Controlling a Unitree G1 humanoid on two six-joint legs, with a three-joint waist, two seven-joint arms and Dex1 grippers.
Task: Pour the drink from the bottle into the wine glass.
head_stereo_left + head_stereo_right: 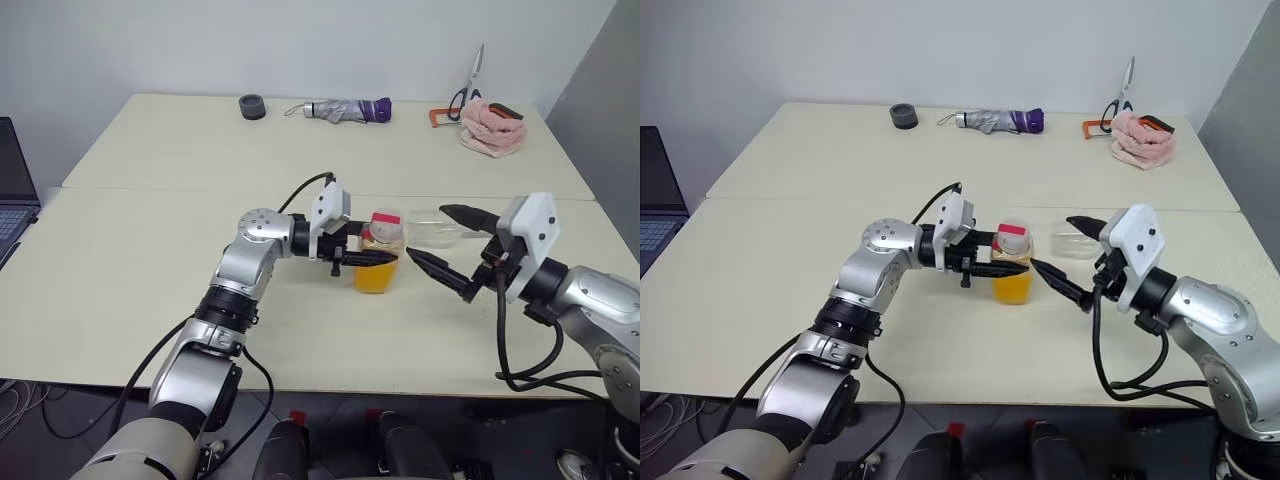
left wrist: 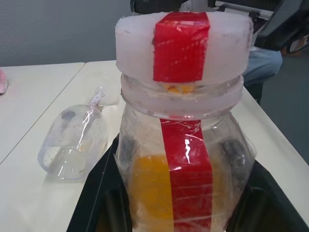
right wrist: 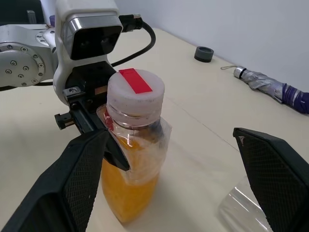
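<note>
Left fingers [image 1: 365,257] clenching thin, crushable bottle [image 1: 380,255]; right fingers [image 1: 452,250] spread, nearing fragile fallen wine glass [image 1: 432,228]; gripping bowl advised.

Count: 1 bottle [image 1: 381,252] with 1 cap [image 3: 135,90]; 1 glass [image 1: 436,227], lying on its side; 2 grippers, left [image 1: 371,257] and right [image 1: 446,243]; 2 tables [image 1: 150,270] pushed together; back row: 1 dark ring [image 1: 252,106], 1 folded umbrella [image 1: 346,110], 1 pair of scissors [image 1: 470,84], 1 pink cloth [image 1: 492,126], 1 red-handled tool [image 1: 438,118], partly hidden by the cloth; 1 laptop [image 1: 14,190] at the left edge.
</note>
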